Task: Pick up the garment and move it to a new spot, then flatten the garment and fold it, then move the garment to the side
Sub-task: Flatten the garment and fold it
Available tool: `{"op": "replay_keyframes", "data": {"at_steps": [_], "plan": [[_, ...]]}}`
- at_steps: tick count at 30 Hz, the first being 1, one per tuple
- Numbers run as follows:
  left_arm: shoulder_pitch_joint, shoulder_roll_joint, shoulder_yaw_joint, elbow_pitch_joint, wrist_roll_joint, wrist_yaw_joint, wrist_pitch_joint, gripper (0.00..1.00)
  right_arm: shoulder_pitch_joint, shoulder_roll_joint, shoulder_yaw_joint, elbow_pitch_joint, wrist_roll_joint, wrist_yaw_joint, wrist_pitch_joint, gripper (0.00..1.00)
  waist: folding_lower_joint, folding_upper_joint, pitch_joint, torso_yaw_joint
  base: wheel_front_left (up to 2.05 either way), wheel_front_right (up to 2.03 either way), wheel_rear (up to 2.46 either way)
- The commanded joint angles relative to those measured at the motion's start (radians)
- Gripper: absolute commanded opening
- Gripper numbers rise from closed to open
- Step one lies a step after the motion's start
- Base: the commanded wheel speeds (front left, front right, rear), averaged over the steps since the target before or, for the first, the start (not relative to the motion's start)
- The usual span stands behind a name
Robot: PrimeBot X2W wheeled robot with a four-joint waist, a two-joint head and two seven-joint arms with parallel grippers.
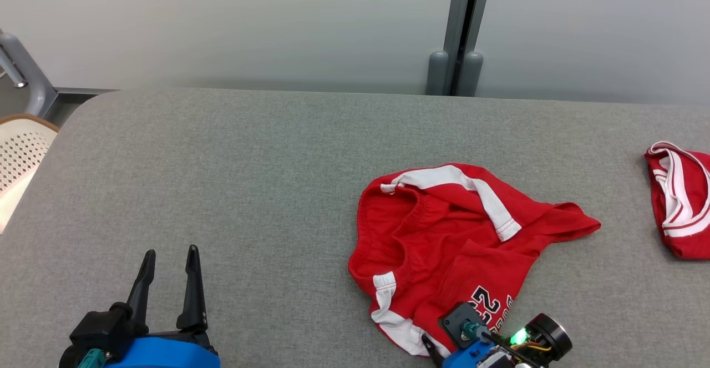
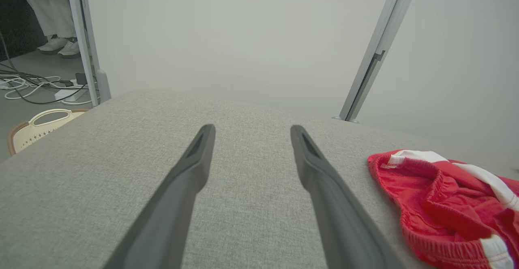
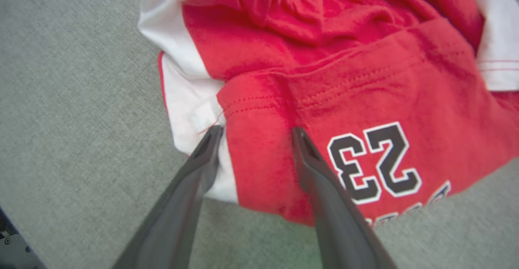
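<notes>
The garment is a pair of red shorts with white trim and a black "23", lying crumpled right of centre on the grey padded table. In the right wrist view my right gripper is open just above the garment's near edge, its fingertips on either side of a red hem fold beside the white trim. Nothing is gripped. My left gripper stands open over bare table at the lower left, well apart from the shorts. The left wrist view shows that gripper with the garment off to its right.
A second red and white piece of clothing lies at the table's right edge. A pale perforated basket stands off the table's left side. A grey partition post rises behind the table. A person's shoes and floor cables are beyond it.
</notes>
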Motion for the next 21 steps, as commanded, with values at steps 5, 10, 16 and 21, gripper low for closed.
{"op": "replay_keyframes", "data": {"at_steps": [5,10,16,21], "plan": [[-0.010,0.000,0.000,-0.009,-0.005,0.007,-0.004,1.00,-0.012,-0.002,-0.044,0.023,0.019,0.000,-0.012,0.00,0.0000,0.0000,0.001,-0.010,0.00,0.00,0.00],[-0.016,0.001,-0.005,-0.014,-0.006,0.008,-0.004,1.00,-0.021,-0.003,-0.070,0.030,0.046,0.000,-0.056,0.00,0.0000,0.0000,0.001,-0.013,0.00,0.00,0.00],[-0.002,0.008,-0.003,-0.022,-0.006,0.013,-0.003,1.00,-0.019,-0.003,-0.162,-0.071,0.135,0.000,-0.154,0.00,0.0000,0.0000,-0.005,-0.027,0.00,0.00,0.00],[0.014,0.016,-0.006,-0.032,-0.008,0.016,0.004,1.00,0.053,-0.002,-0.343,-0.198,0.278,0.000,-0.225,0.00,0.0000,0.0000,-0.016,-0.045,0.00,0.00,0.00]]}}
